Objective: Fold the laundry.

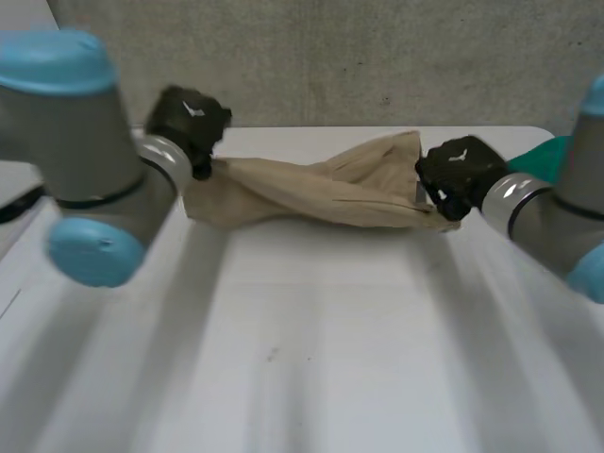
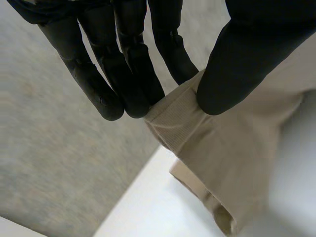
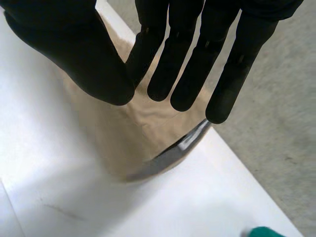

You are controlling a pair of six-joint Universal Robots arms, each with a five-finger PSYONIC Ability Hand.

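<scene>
At the left, our left arm [image 1: 80,156] reaches to the far side of the worktop [image 1: 311,349], and the left robot hand [image 1: 189,121] sits at the left end of the beige cloth [image 1: 311,193]. In the left wrist view this robot hand [image 2: 123,59] is closed on the fabric. Its thumb [image 2: 237,64] presses down on the cloth [image 2: 227,153] and its fingertips [image 2: 136,101] meet the folded edge from the other side, so the edge is pinched between them.

The cloth runs rightward as a twisted, bunched band across the far part of the worktop. It is wider towards its right end, where a flap rises on the far side.

The right robot hand [image 1: 460,173] grips that right end. In the right wrist view, this robot hand [image 3: 187,59] has its fingers straight. Its thumb [image 3: 79,54] closes against the nearest finger with the cloth [image 3: 123,133] caught between them.

Beyond it, at the far right edge of the worktop, we see a green item [image 1: 545,153] lying behind the right arm [image 1: 566,217]. It lies apart from the beige cloth.
</scene>
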